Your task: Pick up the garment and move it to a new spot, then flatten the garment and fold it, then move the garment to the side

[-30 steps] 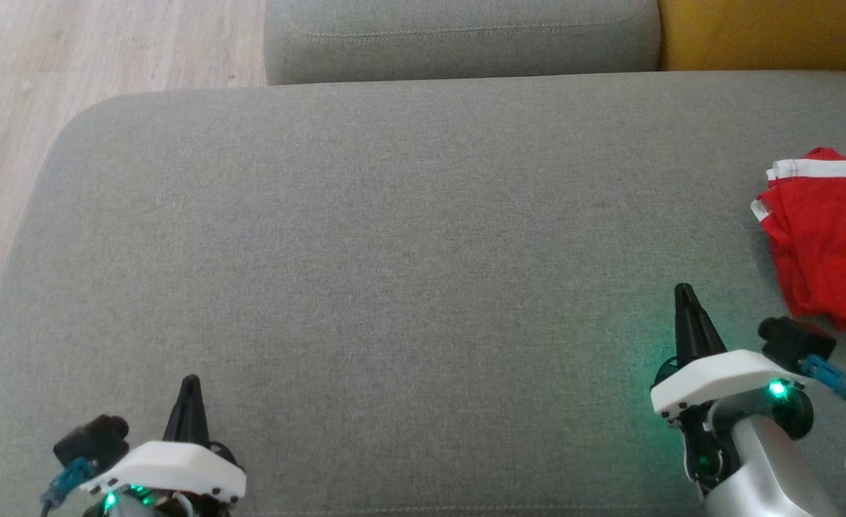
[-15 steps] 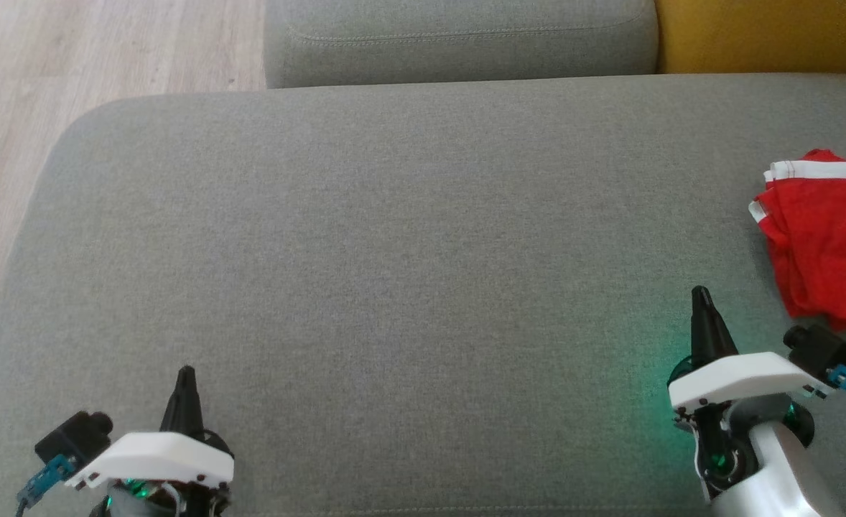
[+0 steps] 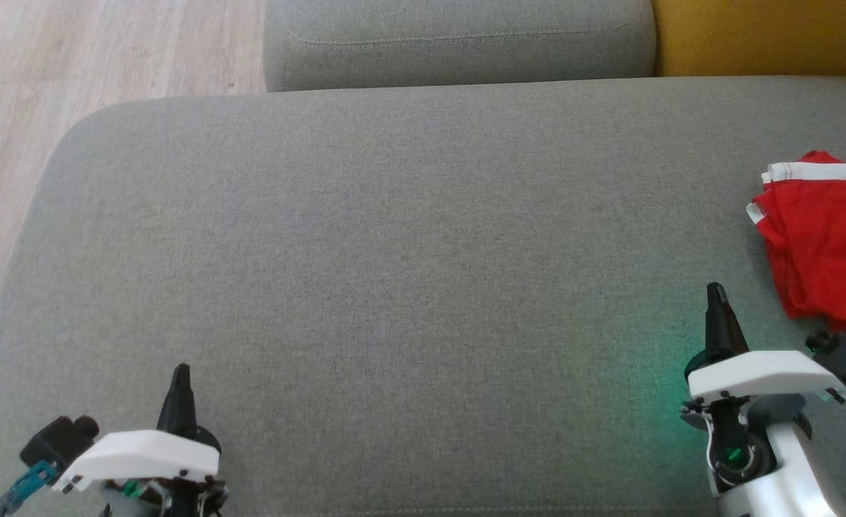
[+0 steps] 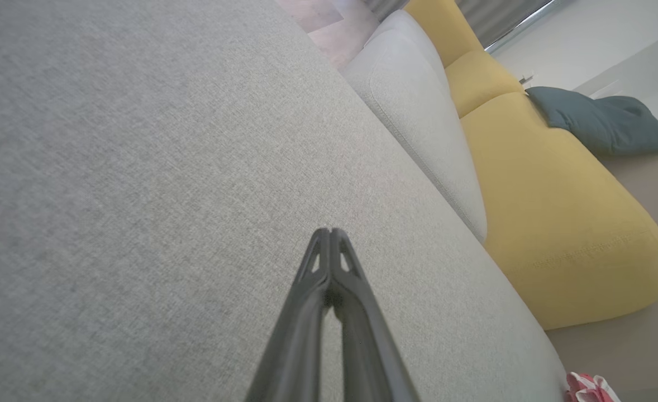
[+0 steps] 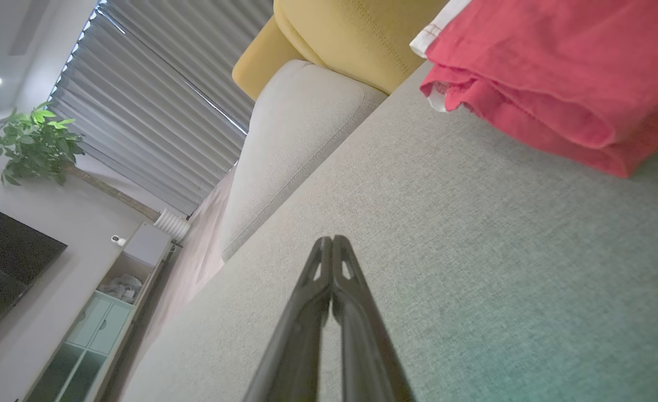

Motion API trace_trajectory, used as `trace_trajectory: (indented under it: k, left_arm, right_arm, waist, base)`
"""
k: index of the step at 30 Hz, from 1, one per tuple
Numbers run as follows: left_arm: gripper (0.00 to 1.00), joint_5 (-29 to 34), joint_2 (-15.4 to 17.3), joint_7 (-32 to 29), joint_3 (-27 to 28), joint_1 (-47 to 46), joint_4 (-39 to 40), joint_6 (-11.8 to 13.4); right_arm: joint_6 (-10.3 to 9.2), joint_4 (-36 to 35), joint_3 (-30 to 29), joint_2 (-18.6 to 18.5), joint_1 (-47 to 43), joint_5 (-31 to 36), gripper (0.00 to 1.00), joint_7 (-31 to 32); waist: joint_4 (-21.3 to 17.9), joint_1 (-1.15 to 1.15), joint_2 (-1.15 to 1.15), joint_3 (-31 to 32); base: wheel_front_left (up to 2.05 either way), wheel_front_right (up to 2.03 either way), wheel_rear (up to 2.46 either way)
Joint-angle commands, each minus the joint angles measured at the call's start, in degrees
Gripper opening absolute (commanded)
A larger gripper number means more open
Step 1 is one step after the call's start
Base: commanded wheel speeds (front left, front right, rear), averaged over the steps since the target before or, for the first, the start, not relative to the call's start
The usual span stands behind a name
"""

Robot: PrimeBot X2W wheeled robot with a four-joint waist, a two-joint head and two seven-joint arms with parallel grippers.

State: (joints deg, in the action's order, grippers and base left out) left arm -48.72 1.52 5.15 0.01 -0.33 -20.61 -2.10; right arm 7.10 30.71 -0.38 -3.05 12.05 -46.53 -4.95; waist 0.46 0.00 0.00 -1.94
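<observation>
The garment [image 3: 829, 244] is red with white trim, folded into a bundle at the right edge of the grey sofa seat [image 3: 394, 251]. In the right wrist view the garment [image 5: 552, 78] lies at the upper right, and a corner of it [image 4: 589, 388] peeks in at the left wrist view's bottom right. My right gripper [image 3: 714, 291] [image 5: 332, 240] is shut and empty, hovering just left of and nearer than the bundle, apart from it. At the lower left my left gripper [image 3: 179, 371] [image 4: 329, 231] is shut too, holding nothing.
A grey back cushion [image 3: 459, 39] and a yellow cushion [image 3: 768, 36] border the seat's far side. Wooden floor [image 3: 71, 64] lies beyond the seat's left end. A dark teal pillow [image 4: 602, 123] rests on the yellow sofa section.
Both arms have moved only a little in the head view; the right gripper has shifted right, closer to the garment. The garment lies as before.
</observation>
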Motion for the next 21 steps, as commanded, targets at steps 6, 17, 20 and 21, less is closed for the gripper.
trace_trajectory:
  k: [6,17,20,21]
  left_arm:
    - [0.00,-4.49,0.73,-1.06,1.66,-3.36,2.40,-0.79]
    - [0.00,-11.35,0.84,-2.92,2.51,-3.80,3.13,-1.60]
    - [0.00,-13.22,0.87,-3.43,2.74,-3.92,3.33,-1.82]
    - [0.00,-13.84,0.88,-3.60,2.82,-3.96,3.39,-1.89]
  right_arm:
    - [0.19,-3.56,-0.29,-0.07,0.47,-4.89,0.00,1.07]
    - [0.23,-5.87,-1.32,-0.03,-0.65,-12.05,0.00,2.89]
    - [0.24,-6.50,-1.60,-0.02,-0.95,-14.01,0.00,3.39]
    - [0.24,-6.71,-1.69,-0.01,-1.05,-14.66,0.00,3.56]
  waist:
    - [-0.04,0.00,0.00,0.15]
    - [-0.11,0.00,0.00,0.44]
    - [-0.13,0.00,0.00,0.51]
    - [-0.14,0.00,0.00,0.54]
  base:
    - [0.00,0.00,0.00]
    - [0.00,0.00,0.00]
    - [0.00,0.00,0.00]
    - [0.00,0.00,0.00]
